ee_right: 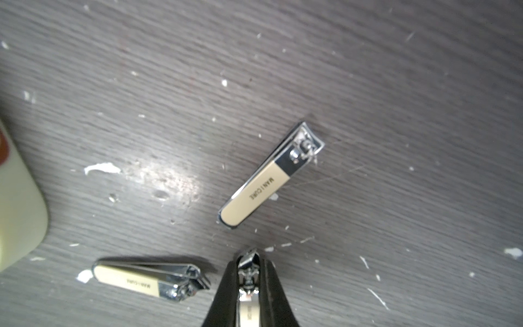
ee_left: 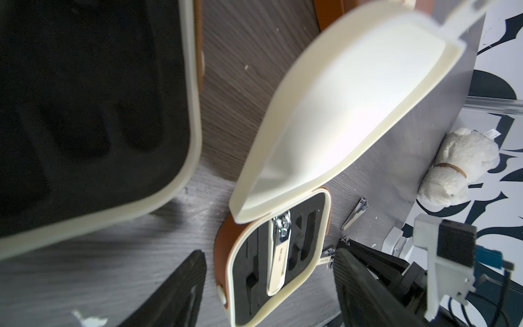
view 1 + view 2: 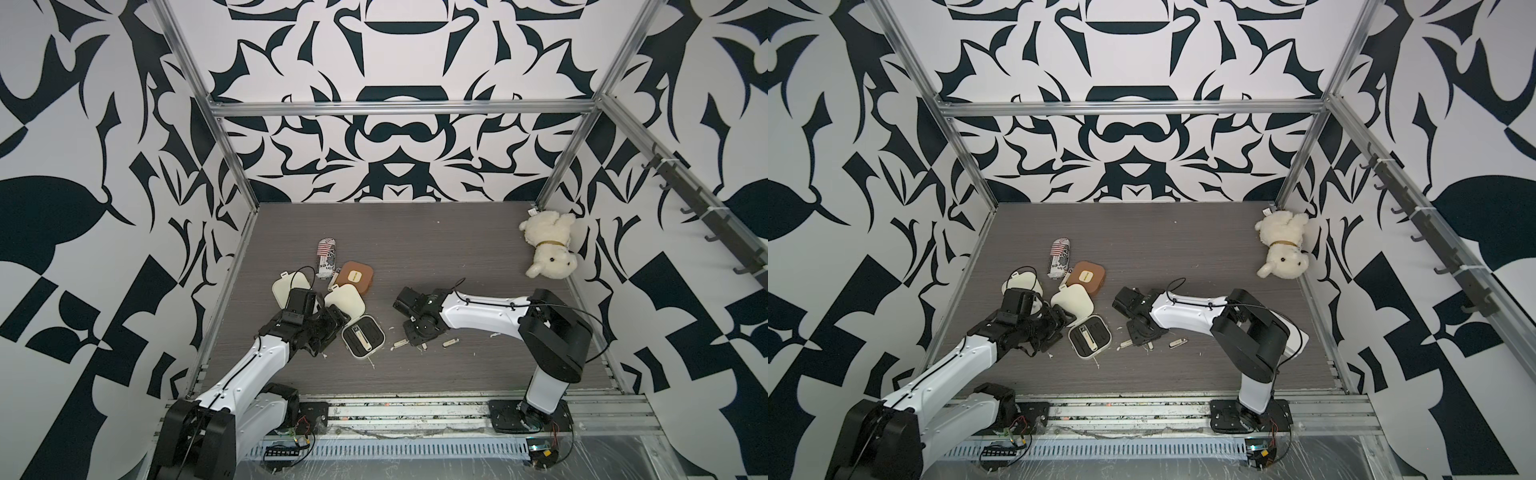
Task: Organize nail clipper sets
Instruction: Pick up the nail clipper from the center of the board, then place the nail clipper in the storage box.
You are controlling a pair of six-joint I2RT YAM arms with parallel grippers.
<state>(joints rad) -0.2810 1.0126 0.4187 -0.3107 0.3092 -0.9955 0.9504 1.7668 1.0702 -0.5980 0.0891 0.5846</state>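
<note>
My right gripper point(image 1: 249, 266) is shut on a small cream-and-chrome nail clipper point(image 1: 248, 307) and points down at the table point(image 3: 419, 343). Two more clippers point(image 1: 271, 175) point(image 1: 150, 279) lie flat on either side of it. My left gripper point(image 2: 268, 286) is open, its fingers point(image 2: 175, 294) standing either side of an open case point(image 3: 362, 340) with a raised cream lid point(image 2: 339, 113). That case's black insert holds a clipper point(image 2: 280, 254). A second open cream case point(image 2: 85, 113) lies close beside it. A shut brown case point(image 3: 353, 276) sits behind them.
A crushed red-and-white can point(image 3: 327, 257) lies behind the cases. A white plush dog point(image 3: 548, 245) rests in the far right corner. Metal frame rails point(image 3: 224, 291) run along the table's sides. White flecks litter the dark wood-grain table point(image 3: 457, 257).
</note>
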